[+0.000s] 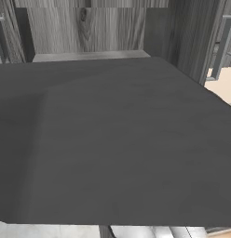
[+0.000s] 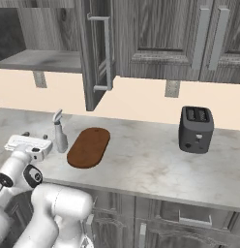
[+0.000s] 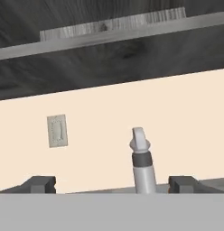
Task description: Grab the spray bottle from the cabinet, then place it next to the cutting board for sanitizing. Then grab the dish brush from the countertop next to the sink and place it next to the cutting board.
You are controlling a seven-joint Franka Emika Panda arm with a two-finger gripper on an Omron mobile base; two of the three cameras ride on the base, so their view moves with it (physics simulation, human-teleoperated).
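Bottle step wrapping up: spray bottle [image 2: 59, 138] stands beside cutting board [image 2: 88, 147], gripper [image 3: 112, 184] jaws spread; next, dish brush.

Rendered home kitchen. Marbled light stone countertop [image 2: 151, 160] runs along a cream wall, panelled lower cabinets [image 2: 175, 220] beneath its front edge. Dark grey wood-grain wall cabinet [image 2: 160, 38] above with long metal bar handles, one door swung open, lighter shelf [image 2: 39, 60] inside. Black two-slot toaster [image 2: 195, 130] toward the countertop's right end near the back edge. Oval wooden cutting board [image 2: 89, 147] and a spray bottle [image 2: 59, 131] at the left part. Wall outlet plate [image 3: 57, 131] on the cream backsplash.
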